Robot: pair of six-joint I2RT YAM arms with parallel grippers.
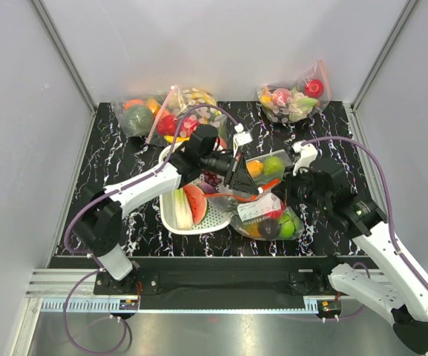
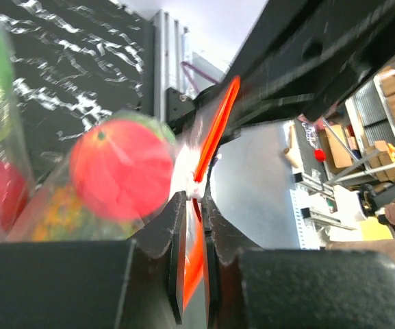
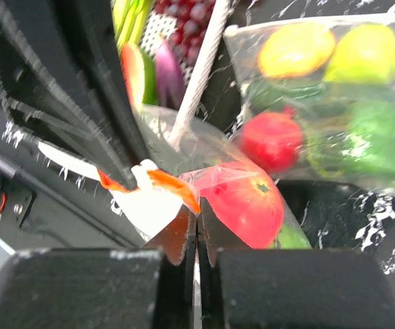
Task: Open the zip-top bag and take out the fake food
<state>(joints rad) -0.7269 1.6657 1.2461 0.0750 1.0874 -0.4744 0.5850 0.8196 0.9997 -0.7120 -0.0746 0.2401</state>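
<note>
- Nearest the left wrist camera, the left gripper has its jaws almost together, clamped flat on the orange-red zip strip, which runs up and away from the tips.
- Close in the right wrist view, the right gripper has its jaws fully together. They appear to pinch a fold of the clear film just beside the strip's torn-looking end.
- Between the two grippers the zip-top bag hangs over the middle of the bench, toward its near edge, white label up. Its strip runs roughly side to side, both grippers toward its right end.
- Inside the bag is the fake food: a red round fruit sits just past the right jaws, with a green one below it. An orange-yellow blur in the left wrist view may be the pineapple.
- My judgement: the coming move turns on the two grips sitting on opposite lips of the mouth, so drawing them apart across the strip should part the seal. Whether they do sit so, I cannot tell.
- Just left of the bag, touching it, the white colander holds a leek and a watermelon slice, crowding the left arm's pull.
- Just behind, the clear bag with an orange and a green apple lies close to both wrists.
- Three more bags sit at the far edge, two together at left and one at right.
</note>
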